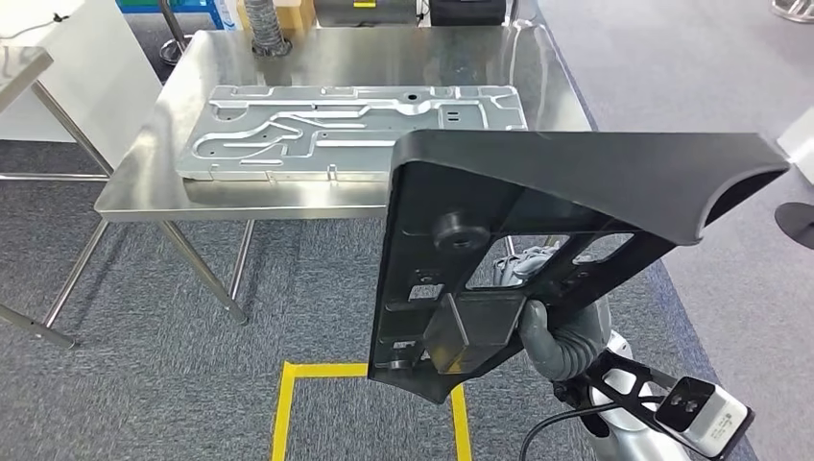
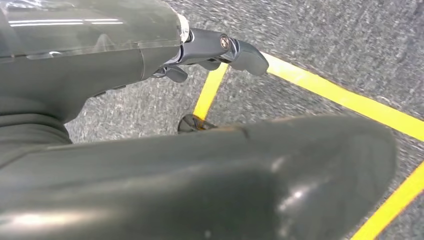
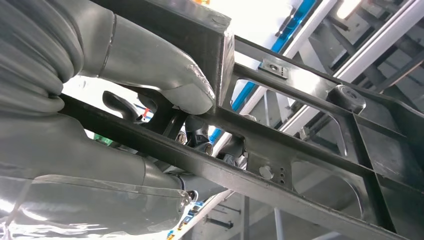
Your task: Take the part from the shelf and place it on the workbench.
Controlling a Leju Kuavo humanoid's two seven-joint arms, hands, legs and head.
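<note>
A large black plastic part (image 1: pixel 576 173) with ribs and cut-outs hangs in the air in front of the workbench (image 1: pixel 288 197). My right hand (image 1: pixel 547 331) grips it from below at its lower end. In the right wrist view the thick grey thumb (image 3: pixel 165 75) presses on a rib of the part (image 3: pixel 310 150), and the darker fingers wrap its frame from the other side. My left hand (image 2: pixel 210 47) hangs over the grey carpet with its fingers loosely apart and nothing in them.
A silver machined metal plate (image 1: pixel 355 130) covers part of the steel workbench's top. A ribbed hose (image 1: pixel 264 29) stands at its far edge. Another table (image 1: pixel 19 67) is at the left. Yellow floor tape (image 1: pixel 288 403) marks the carpet near me.
</note>
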